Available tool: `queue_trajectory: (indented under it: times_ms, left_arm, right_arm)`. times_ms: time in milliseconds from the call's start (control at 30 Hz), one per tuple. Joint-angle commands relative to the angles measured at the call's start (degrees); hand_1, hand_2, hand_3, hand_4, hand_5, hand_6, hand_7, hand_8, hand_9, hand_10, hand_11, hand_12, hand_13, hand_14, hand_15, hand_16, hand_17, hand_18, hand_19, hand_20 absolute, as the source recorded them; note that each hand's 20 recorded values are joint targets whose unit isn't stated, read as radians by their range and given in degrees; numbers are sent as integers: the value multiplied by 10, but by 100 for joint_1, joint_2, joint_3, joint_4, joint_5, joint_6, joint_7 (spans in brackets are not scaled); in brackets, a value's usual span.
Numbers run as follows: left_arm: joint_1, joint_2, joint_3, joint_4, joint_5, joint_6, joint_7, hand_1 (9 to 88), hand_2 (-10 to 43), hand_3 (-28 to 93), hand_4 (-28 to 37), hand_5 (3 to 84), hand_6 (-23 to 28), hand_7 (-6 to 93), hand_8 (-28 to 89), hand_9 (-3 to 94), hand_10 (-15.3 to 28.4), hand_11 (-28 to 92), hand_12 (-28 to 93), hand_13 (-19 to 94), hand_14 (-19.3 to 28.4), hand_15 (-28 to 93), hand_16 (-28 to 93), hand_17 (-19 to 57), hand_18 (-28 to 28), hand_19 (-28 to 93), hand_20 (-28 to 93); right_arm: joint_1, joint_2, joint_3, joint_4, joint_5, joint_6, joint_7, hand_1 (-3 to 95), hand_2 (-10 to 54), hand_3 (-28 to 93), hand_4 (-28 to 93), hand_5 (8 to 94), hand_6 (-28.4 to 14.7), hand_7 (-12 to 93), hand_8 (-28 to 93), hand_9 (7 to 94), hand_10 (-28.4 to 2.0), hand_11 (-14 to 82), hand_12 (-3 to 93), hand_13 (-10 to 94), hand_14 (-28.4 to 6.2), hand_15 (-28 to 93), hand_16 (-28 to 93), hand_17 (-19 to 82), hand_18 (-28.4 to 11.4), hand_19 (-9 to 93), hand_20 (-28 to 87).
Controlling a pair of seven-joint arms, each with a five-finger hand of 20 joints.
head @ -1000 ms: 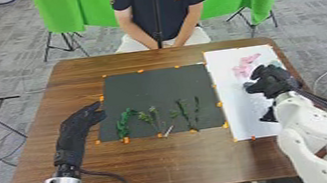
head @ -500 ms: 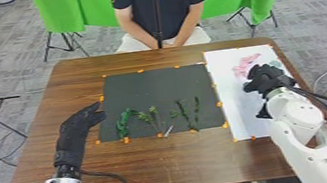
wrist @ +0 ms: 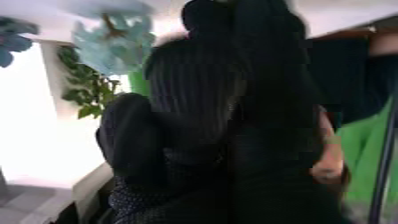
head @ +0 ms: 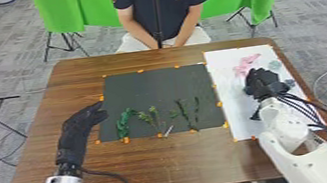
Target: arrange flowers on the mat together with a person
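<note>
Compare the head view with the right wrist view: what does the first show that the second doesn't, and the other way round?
Head view: the black mat with green sprigs along its near part, the left hand at the mat's left edge, and pink flowers on the white sheet.

Right wrist view: leafy green foliage beside a pale blue-green bloom; whether it is one of the task's sprigs, I can't tell.

Both: the right hand, bluish flowers and green cloth.
</note>
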Motion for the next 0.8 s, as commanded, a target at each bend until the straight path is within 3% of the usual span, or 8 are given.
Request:
queue_trajectory:
  times_ms: [33, 133, 233, 333, 400, 567, 800]
  left_arm:
    - [-17, 176, -152, 147, -174, 554, 335, 303, -10, 588, -176, 480, 40, 163, -56, 490, 132, 237, 175, 367, 170, 226, 49, 27, 121, 81, 172]
    - [52, 316, -187, 143, -459, 942, 540, 302, -11, 590, -176, 480, 41, 165, -56, 486, 132, 236, 174, 368, 169, 223, 46, 33, 117, 79, 170]
    - [159, 412, -273, 139, -608, 1140, 603, 294, -8, 597, -176, 478, 39, 165, -57, 468, 135, 213, 163, 363, 166, 209, 38, 40, 111, 77, 169]
    - [277, 440, -361, 162, -692, 1197, 623, 284, -2, 598, -180, 476, 38, 164, -59, 462, 131, 204, 159, 358, 164, 195, 37, 43, 109, 76, 169]
    - [371, 453, -384, 174, -748, 1313, 643, 281, 1, 600, -184, 476, 38, 162, -59, 463, 132, 201, 159, 359, 163, 191, 39, 43, 109, 74, 169]
    - [583, 369, -445, 179, -794, 1424, 660, 271, 16, 608, -197, 479, 37, 162, -58, 471, 133, 203, 159, 362, 164, 190, 43, 44, 109, 73, 169]
    - [563, 285, -366, 248, -843, 1458, 697, 255, 54, 621, -224, 483, 36, 162, -59, 476, 134, 206, 160, 365, 165, 193, 43, 45, 108, 74, 171]
  right_arm:
    - [-194, 128, -122, -275, -16, -78, -73, 943, -95, -282, 346, 843, 14, 185, 101, 937, -76, 154, 280, 937, 4, 561, 178, 652, -136, 932, 351]
    - [-125, 278, -1, -813, 101, -185, -7, 945, -95, -283, 356, 851, 13, 185, 105, 937, -76, 177, 276, 937, 8, 598, 174, 658, -141, 932, 417]
    - [173, 378, 19, -1278, 300, -305, -60, 945, -95, -283, 358, 854, 13, 183, 107, 937, -76, 180, 277, 937, 10, 609, 172, 660, -141, 932, 451]
    - [703, 387, -202, -1539, 693, -469, -203, 945, -95, -283, 358, 853, 13, 183, 110, 937, -77, 180, 276, 937, 12, 623, 175, 658, -145, 932, 486]
    - [1139, 306, -501, -1554, 943, -531, -411, 945, -95, -283, 358, 854, 12, 181, 109, 937, -77, 174, 276, 937, 13, 629, 177, 658, -146, 932, 501]
    - [2420, -408, -1709, -746, 1554, -760, -860, 944, -95, -283, 363, 853, 13, 178, 108, 937, -77, 167, 277, 937, 15, 635, 179, 656, -148, 932, 512]
    - [3089, -1680, -2684, 323, 1204, -1181, -1507, 942, -95, -283, 368, 853, 14, 177, 106, 937, -77, 164, 277, 937, 15, 650, 186, 654, -153, 932, 538]
